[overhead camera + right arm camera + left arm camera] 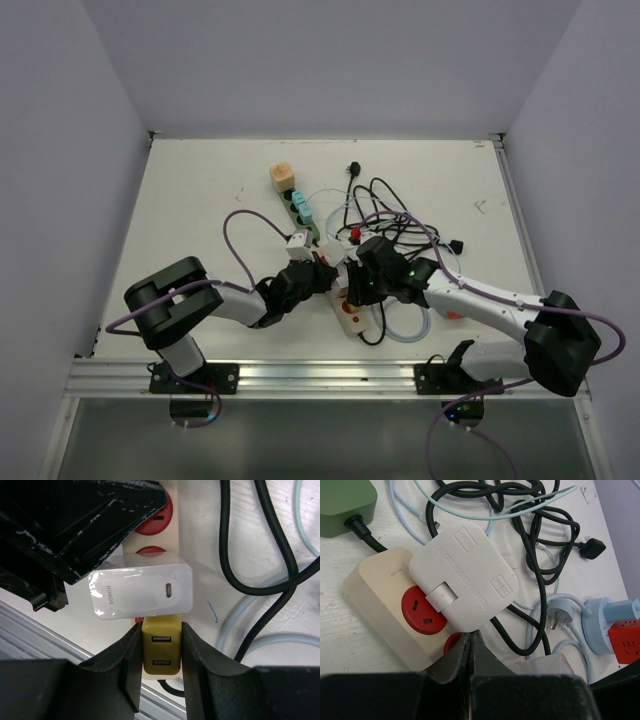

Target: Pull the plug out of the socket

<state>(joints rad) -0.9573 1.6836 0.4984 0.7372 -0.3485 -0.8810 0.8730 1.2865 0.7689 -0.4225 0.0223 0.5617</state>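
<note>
Right claw [160, 630]: closed narrowly on the yellow plug [160, 652], with one finger pressed against each of its sides.
Yellow plug: found at the near end of the power strip [375, 597], with two USB ports turned towards the wrist camera. Its base is hidden, so whether it is seated cannot be told.
White charger [142, 597]: plugged into the power strip, touching the yellow plug on that plug's far side.
Left claw [471, 645]: fully closed, finger against finger, with nothing held. Its tips are placed over the power strip beside the white charger.
Power strip: cream with red sockets, laid on the surface [200, 200] between the two claws.
Green power strip: set just past the far end of the cream power strip, a black cord leading from it.
Black cables [540, 530]: tangled on the right of the power strip.
Peach block [282, 177]: seen well beyond the power strip, farthest from the arms.
</note>
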